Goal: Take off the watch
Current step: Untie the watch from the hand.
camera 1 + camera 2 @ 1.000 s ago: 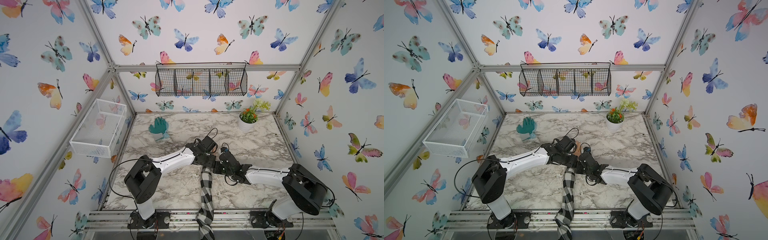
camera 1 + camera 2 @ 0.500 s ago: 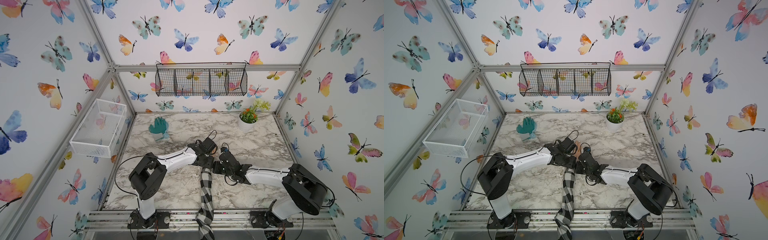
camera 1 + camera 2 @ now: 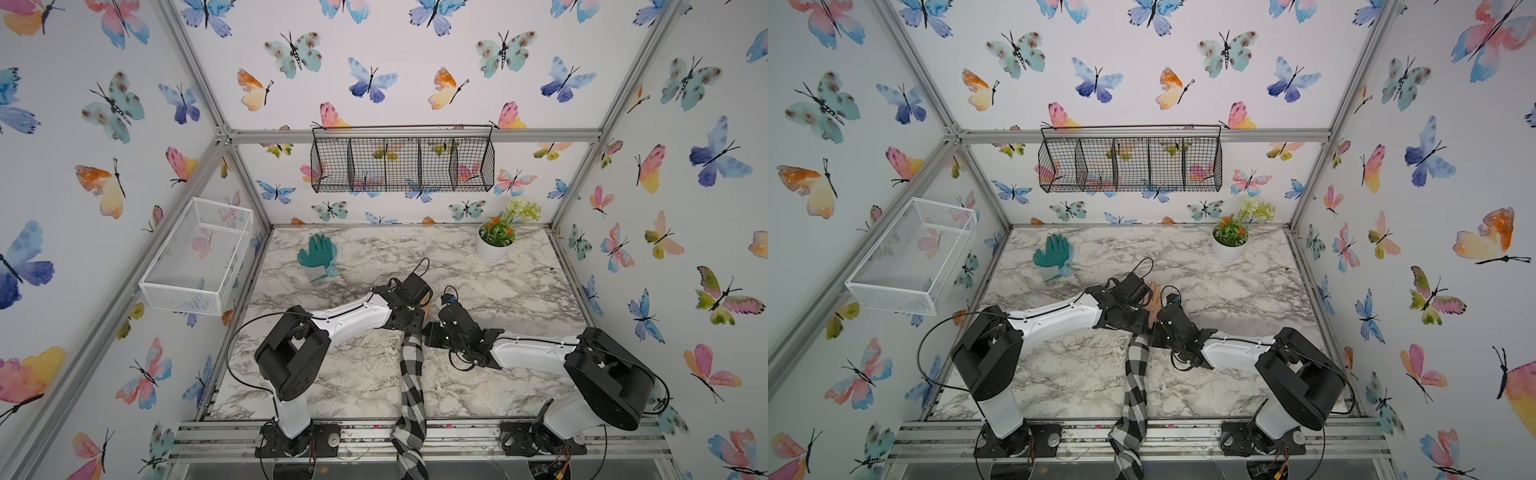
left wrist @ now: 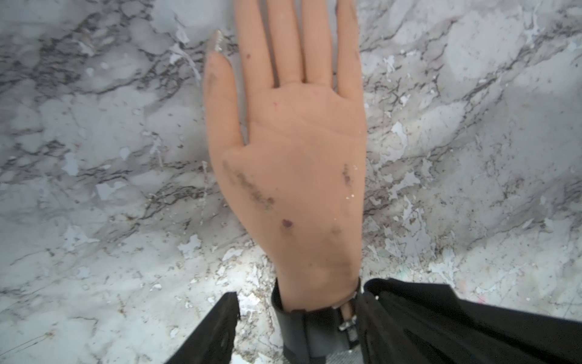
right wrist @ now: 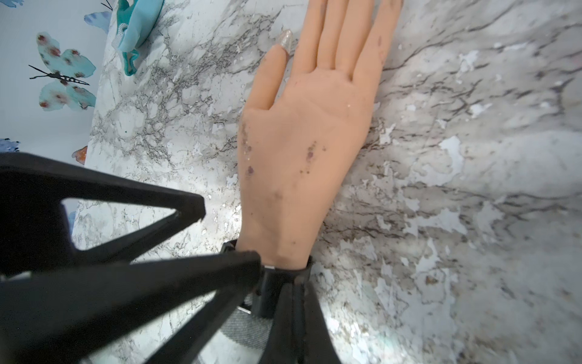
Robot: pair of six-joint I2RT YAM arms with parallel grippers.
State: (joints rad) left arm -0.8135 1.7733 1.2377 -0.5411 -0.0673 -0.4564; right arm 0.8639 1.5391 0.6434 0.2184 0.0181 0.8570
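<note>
Two grippers meet at the wrist of a mannequin hand (image 4: 299,157), where the watch (image 4: 296,331) is strapped. The left gripper (image 4: 299,293) straddles that wrist, jaws spread, seemingly to grasp the watch; the right gripper (image 5: 295,285), jaws pressed together, touches its edge, perhaps steadying.

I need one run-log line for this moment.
watch: on wrist of mannequin hand | left pincer: open, astride wrist | right pincer: shut at strap

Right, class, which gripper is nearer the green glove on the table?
Left. The left gripper comes at the mannequin wrist from the side facing the green glove; the right gripper is shut on the watch at the far side.
</note>
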